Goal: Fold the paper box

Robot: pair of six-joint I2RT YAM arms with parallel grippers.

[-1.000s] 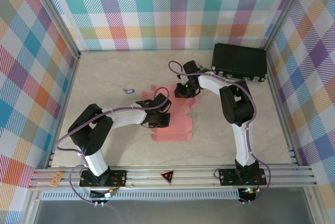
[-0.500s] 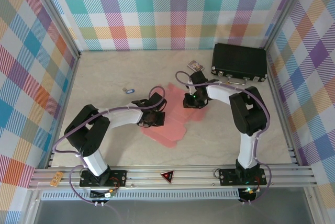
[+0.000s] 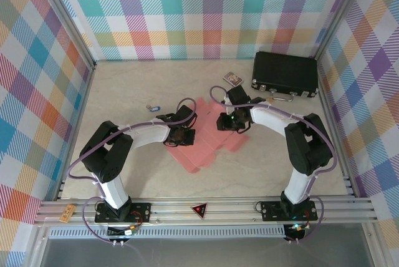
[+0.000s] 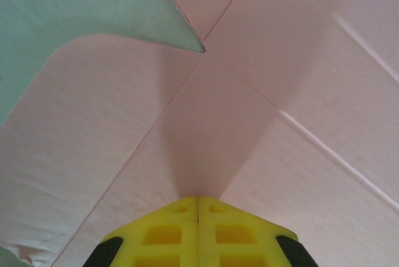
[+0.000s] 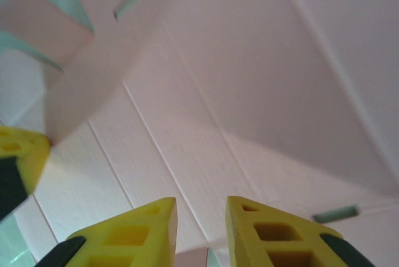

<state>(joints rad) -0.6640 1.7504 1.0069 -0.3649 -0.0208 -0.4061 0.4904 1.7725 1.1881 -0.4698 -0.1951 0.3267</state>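
Salmon-pink thin cardboard sheet, the paper box (image 3: 209, 145), lies flat mid-table, directly under both hands. The left gripper (image 3: 182, 135) is clenched: its yellow fingertips (image 4: 168, 229) are pressed together on a crease w/ nothing btwn them. The right gripper (image 3: 225, 123) moves above the sheet's right part, yellow fingers (image 5: 268, 229) parted a little, no clear grasp. There's open beige tabletop (image 3: 124, 98) left of the left gripper and nearer than both. A black hard latched case (image 3: 285, 72) and a small patterned card pack (image 3: 232, 78) crowd the room beyond the right gripper. Vs a sec ago: the sheet has turned, the right jaws are wider, and the right arm no longer hides the card pack.
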